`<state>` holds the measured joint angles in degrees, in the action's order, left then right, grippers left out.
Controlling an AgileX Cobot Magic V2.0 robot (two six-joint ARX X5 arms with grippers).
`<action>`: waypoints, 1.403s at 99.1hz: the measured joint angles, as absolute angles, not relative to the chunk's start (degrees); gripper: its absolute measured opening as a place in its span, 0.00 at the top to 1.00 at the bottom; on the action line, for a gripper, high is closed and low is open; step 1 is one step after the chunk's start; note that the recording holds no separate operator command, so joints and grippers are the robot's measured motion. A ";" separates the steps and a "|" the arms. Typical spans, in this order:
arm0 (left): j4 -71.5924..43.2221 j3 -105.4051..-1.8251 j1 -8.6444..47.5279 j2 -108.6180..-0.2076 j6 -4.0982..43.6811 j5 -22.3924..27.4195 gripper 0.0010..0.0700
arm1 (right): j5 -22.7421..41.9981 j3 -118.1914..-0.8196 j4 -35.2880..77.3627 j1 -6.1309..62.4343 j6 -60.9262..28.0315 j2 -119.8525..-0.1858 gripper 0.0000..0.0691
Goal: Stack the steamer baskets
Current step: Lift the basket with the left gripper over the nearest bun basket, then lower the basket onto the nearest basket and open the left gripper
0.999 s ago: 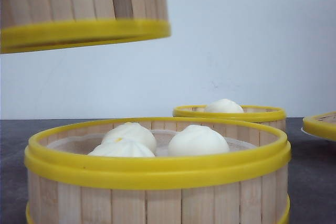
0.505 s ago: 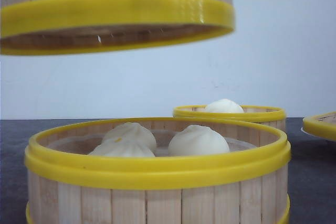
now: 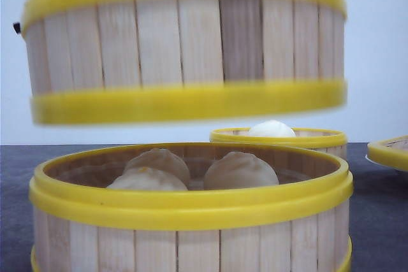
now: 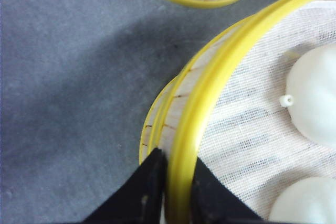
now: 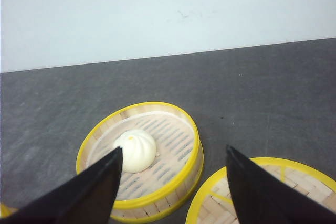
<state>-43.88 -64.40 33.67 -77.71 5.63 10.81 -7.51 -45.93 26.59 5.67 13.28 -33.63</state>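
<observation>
1. On the left, the left gripper (image 4: 176, 192) is pinching the yellow rim of the lifted basket (image 3: 185, 49), one black finger (image 4: 144, 195) outside the wall and the other inside on the white cloth.
2. This lifted basket is hanging in the air directly above the near basket (image 3: 191, 221), which is standing on the dark table (image 3: 382, 221) with three buns (image 3: 239, 170) inside.
3. The two baskets are not touching; a gap is showing between the lower band of the upper one and the top rim of the lower one.
4. The upper basket is looking almost level and nearly centred, perhaps shifted slightly to the left, so the coming move is probably a straight lowering, with the rims needing to match all around.
5. Farther right and behind, the back basket (image 5: 142, 158) is holding one bun (image 5: 135, 150).
6. At the right edge, a flat steamer lid is lying.
7. The right gripper (image 5: 170, 182) is hanging over these two with fingers spread wide, holding nothing.
</observation>
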 joint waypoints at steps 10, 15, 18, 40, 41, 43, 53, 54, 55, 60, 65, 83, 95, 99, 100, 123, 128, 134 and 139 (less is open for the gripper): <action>-42.72 -63.13 33.78 -78.91 5.65 10.57 0.97 | -7.51 -45.93 26.59 5.69 13.28 -33.63 0.44; -42.41 -62.54 33.87 -79.35 5.65 10.39 0.97 | -7.51 -45.93 26.59 5.69 13.28 -33.63 0.44; -42.37 -62.30 33.89 -79.61 5.63 10.26 0.97 | -7.51 -45.93 26.59 5.69 13.28 -33.63 0.44; -41.06 -62.02 34.00 -80.97 5.65 10.28 0.97 | -7.51 -45.93 26.59 5.69 13.28 -33.63 0.44; -41.06 -62.02 34.00 -80.99 5.65 10.28 0.97 | -7.51 -45.93 26.59 5.67 13.28 -33.63 0.44; -41.08 -62.02 34.00 -81.14 5.65 10.28 0.97 | -7.51 -45.93 26.59 5.69 13.26 -33.63 0.44; -40.95 -62.02 34.00 -81.67 5.67 10.31 0.97 | -7.51 -45.93 26.59 5.67 13.26 -33.63 0.44; -40.91 -62.02 34.00 -81.71 5.67 10.33 0.97 | -7.51 -45.93 26.59 5.67 13.26 -33.63 0.44; -40.91 -62.02 34.00 -81.73 5.67 10.33 0.97 | -7.51 -45.93 26.59 5.69 13.26 -33.63 0.44; -40.86 -62.02 34.00 -81.82 5.67 10.37 0.97 | -7.51 -45.93 26.59 5.67 13.26 -33.63 0.44; -40.88 -62.02 34.00 -81.87 5.67 10.37 0.97 | -7.51 -45.93 26.59 5.69 13.26 -33.63 0.44; -40.97 -62.02 34.00 -82.04 5.74 10.46 0.96 | -7.51 -45.93 26.59 5.69 13.26 -33.63 0.44; -40.91 -62.02 34.00 -82.04 6.04 10.68 0.83 | -7.51 -45.93 26.59 5.69 13.26 -33.63 0.44; -40.93 -62.02 34.00 -82.04 6.07 10.68 0.77 | -7.51 -45.93 26.59 5.69 13.26 -33.63 0.44; -40.91 -62.02 34.00 -82.04 6.07 10.68 0.76 | -7.51 -45.93 26.59 5.69 13.26 -33.63 0.44; -40.91 -62.02 34.00 -82.04 6.20 10.70 0.67 | -7.51 -45.93 26.59 5.69 13.26 -33.63 0.44; -40.88 -62.02 34.00 -82.02 6.20 10.70 0.67 | -7.51 -45.93 26.59 5.67 13.26 -33.63 0.44; -40.60 -62.02 34.00 -81.80 6.20 10.68 0.67 | -7.51 -45.93 26.59 5.67 13.28 -33.69 0.44; -40.03 -62.02 34.00 -80.93 6.26 10.68 0.67 | -7.51 -45.93 26.59 5.69 13.26 -33.95 0.44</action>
